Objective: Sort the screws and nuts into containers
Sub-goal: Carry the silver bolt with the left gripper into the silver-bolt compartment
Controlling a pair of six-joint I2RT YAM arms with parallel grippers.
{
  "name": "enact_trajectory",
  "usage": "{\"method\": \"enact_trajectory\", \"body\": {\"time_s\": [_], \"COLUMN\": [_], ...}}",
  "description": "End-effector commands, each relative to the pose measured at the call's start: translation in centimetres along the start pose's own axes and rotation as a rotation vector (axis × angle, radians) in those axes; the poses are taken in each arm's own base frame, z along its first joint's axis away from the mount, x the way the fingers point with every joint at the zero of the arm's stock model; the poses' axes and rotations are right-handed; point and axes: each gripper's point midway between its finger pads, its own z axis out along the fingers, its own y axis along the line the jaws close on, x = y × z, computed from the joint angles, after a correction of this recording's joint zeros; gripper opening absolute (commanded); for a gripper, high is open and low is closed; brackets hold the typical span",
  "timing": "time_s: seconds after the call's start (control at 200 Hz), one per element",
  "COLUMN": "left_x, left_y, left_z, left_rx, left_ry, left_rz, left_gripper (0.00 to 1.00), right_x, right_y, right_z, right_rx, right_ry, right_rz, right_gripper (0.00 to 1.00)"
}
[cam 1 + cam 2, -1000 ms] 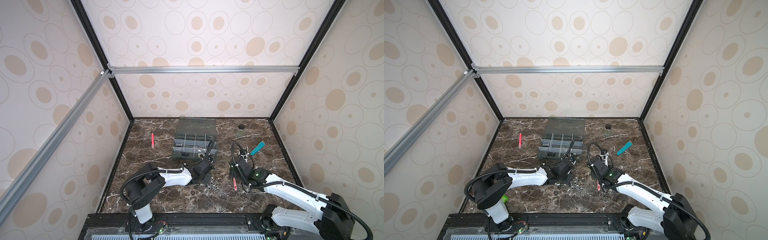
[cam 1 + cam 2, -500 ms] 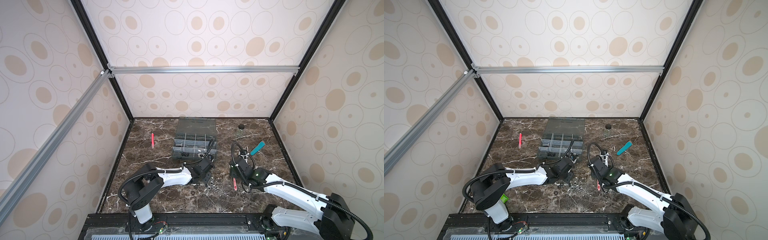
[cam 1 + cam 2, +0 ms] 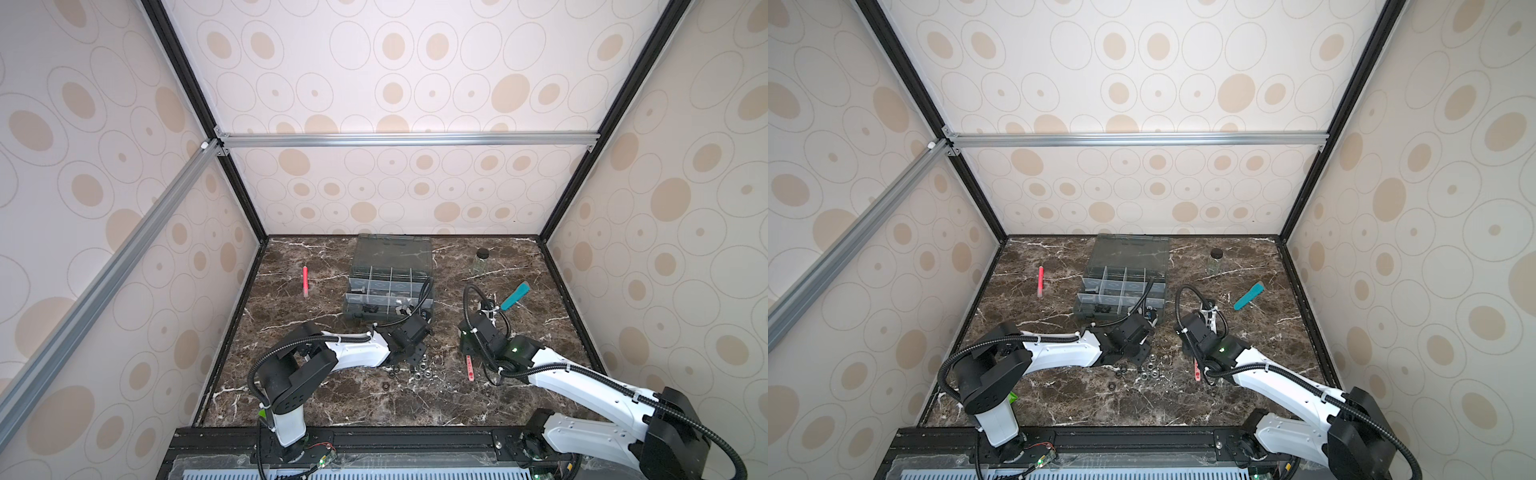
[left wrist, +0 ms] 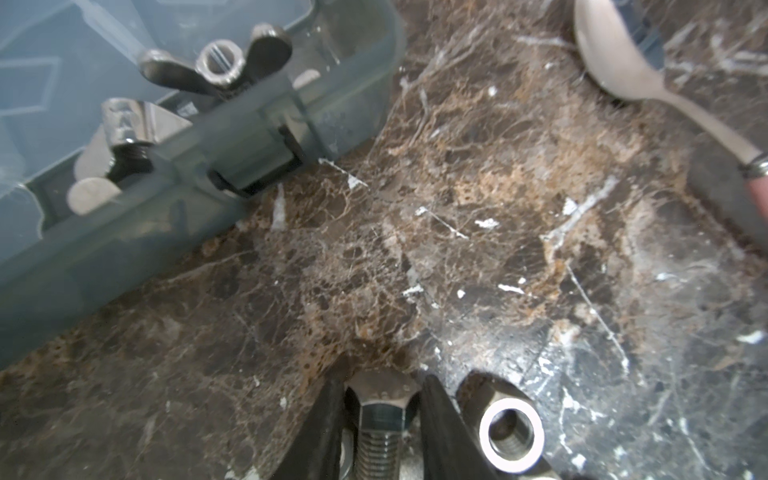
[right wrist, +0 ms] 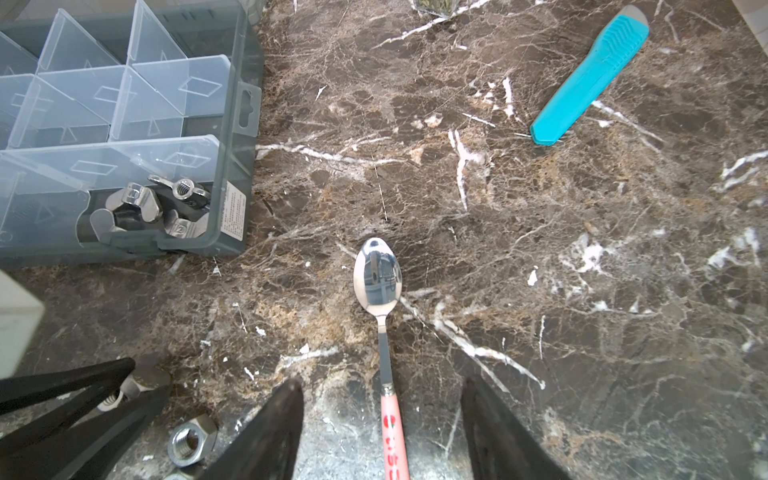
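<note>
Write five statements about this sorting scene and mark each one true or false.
1. The left gripper is closed on a hex-head screw. True.
2. The right gripper grips the spoon. False: its jaws stand open on either side of the pink handle, which lies on the table.
3. The organizer box has its lid shut. False: the lid is open.
4. Wing nuts lie inside the box. True.
5. A loose hex nut lies on the table beside the held screw. True.
</note>
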Motion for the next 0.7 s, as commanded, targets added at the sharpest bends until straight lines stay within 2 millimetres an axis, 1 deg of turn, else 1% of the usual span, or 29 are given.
{"method": "enact_trajectory", "body": {"time_s": [0.0,0.15,0.28,0.38,0.48,0.575,0.695], "left_x": [-0.3,-0.2,-0.1,-0.4,-1.2,-2.4,-4.2], "left_y": [-0.5,-0.5,-0.5,-0.3,-0.2,0.0,0.9], "left_z": [0.2,0.8,1.1,0.7,0.0,-0.9,-2.4], "left_rx": [0.003,-0.005,-0.011,-0.019,-0.018,-0.011,-0.009], "left_ry": [0.012,0.023,0.029,0.014,-0.013,-0.043,-0.088], "left_rz": [0.025,0.025,0.026,0.020,0.013,0.001,-0.029], "left_gripper": [0.32,0.30,0.22,0.17,0.15,0.14,0.14], "right_x": [0.1,0.1,0.1,0.1,0.1,0.1,0.0], "right_y": [-0.7,-0.7,-0.7,-0.8,-0.9,-0.9,-1.0], "right_z": [-0.2,-0.1,-0.1,-0.2,-0.3,-0.3,-0.4], "right_rx": [0.018,0.019,0.021,0.023,0.025,0.023,0.024], "right_ry": [-0.001,-0.001,0.000,-0.003,-0.005,-0.006,-0.008], "right_rz": [0.020,0.021,0.018,0.018,0.020,0.020,0.021], "right_gripper": [0.64,0.64,0.64,0.64,0.64,0.64,0.64]}}
